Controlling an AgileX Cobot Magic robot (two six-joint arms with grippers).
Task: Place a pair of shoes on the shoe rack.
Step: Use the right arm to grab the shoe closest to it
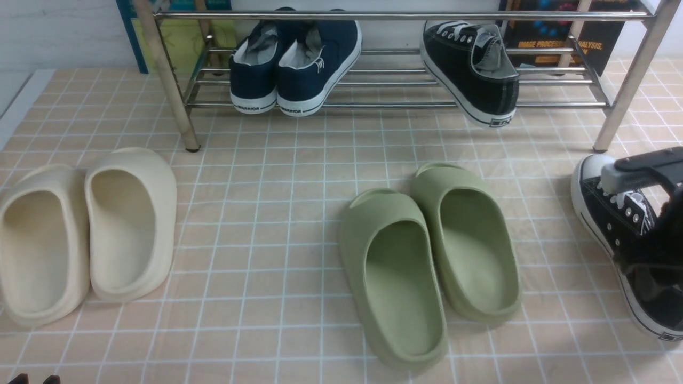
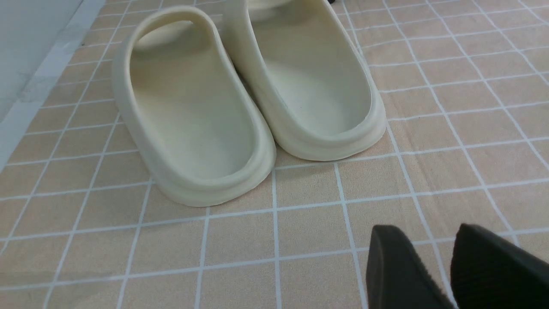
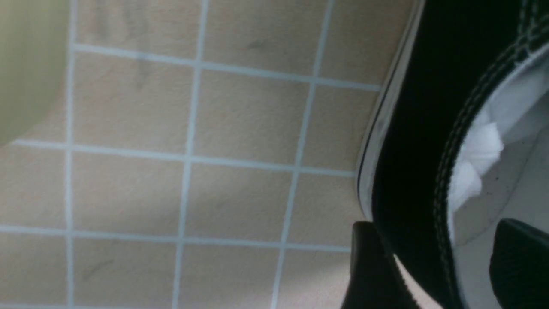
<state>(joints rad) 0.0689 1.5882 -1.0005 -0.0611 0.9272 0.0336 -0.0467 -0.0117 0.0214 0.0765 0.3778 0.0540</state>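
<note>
The black canvas sneaker (image 1: 595,208), on the floor (image 1: 267,213) near the shoe rack (image 1: 632,80), is judged light and soft-walled, best held at the side collar straddled, ungripped, by the open right end effector (image 3: 439,240)

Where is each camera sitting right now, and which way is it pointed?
Left wrist: on the left arm, low, facing the cream slides; left gripper shows, open and empty.
Right wrist: on the right arm, close against the black sneaker on the floor; right gripper straddles its side wall.
Front: between the arms, looking forward over the tiled floor to the shoe rack; right gripper at the right edge, left gripper's tips bottom-left.
Shared: front and left wrist, the cream slides; front and right wrist, that sneaker.
</note>
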